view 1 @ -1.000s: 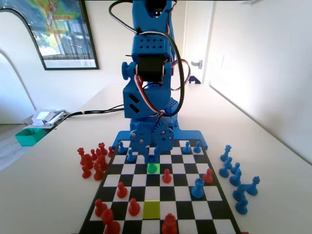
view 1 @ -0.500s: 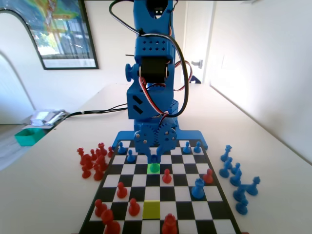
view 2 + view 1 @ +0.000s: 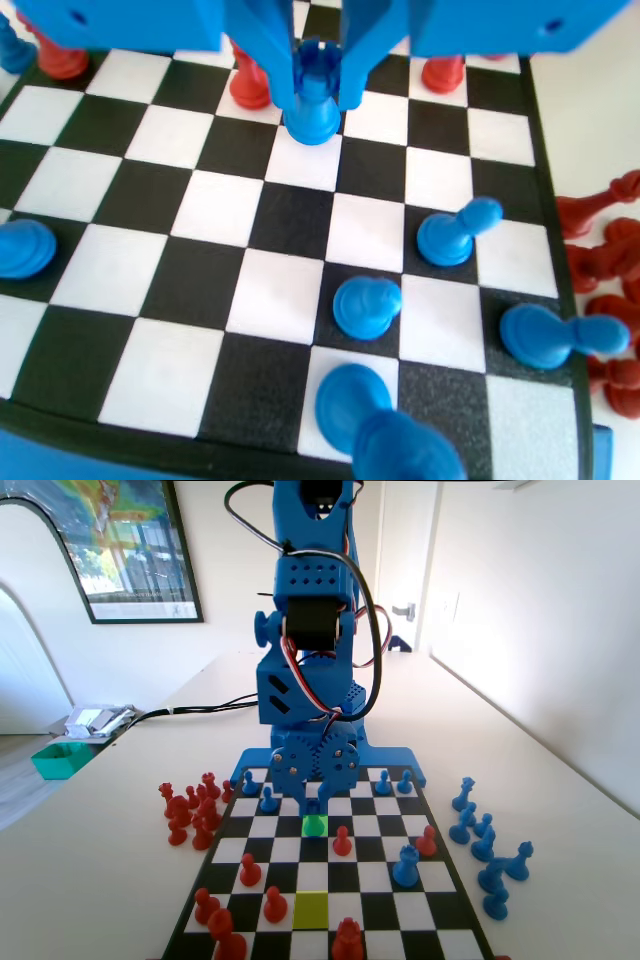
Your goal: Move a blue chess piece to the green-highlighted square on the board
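The blue chess piece (image 3: 313, 110), short with a notched crown, stands on a white square of the board (image 3: 180, 200) in the wrist view. My gripper (image 3: 318, 92) is down over it, both jaws pressed against its crown. From the fixed view the piece (image 3: 313, 823) looks green-tinted on the green-highlighted square (image 3: 323, 831), third row from the arm, with the gripper (image 3: 313, 805) just above it. A lime square (image 3: 311, 909) lies three rows nearer the camera.
Red pieces (image 3: 342, 840) and a bulkier blue piece (image 3: 405, 866) stand close by on the board (image 3: 375, 910). A few blue pawns (image 3: 455, 232) stand in the rows near the arm. Several red pieces (image 3: 190, 810) are grouped off the left rim, and several blue ones (image 3: 480, 840) off the right.
The arm swayed slightly right, then back left, staying low over the green square. The piece has stayed on that square.
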You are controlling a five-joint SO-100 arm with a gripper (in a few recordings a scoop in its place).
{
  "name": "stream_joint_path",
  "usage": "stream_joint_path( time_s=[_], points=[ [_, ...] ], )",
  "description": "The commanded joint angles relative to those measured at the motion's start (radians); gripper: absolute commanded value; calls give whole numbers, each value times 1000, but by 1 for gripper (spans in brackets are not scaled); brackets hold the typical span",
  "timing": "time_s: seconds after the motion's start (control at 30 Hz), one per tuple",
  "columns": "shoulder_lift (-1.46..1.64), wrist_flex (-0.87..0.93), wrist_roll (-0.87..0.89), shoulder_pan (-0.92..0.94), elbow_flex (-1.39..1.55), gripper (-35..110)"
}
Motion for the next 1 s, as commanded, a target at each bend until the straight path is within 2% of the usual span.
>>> stream_joint_path(
  time_s=[0.0, 0.73, 0.97],
  points=[
    [20, 2, -17, 14, 2, 5],
    [11, -18, -26, 9, 21, 5],
    [11, -31, -14, 8, 18, 12]
  ],
)
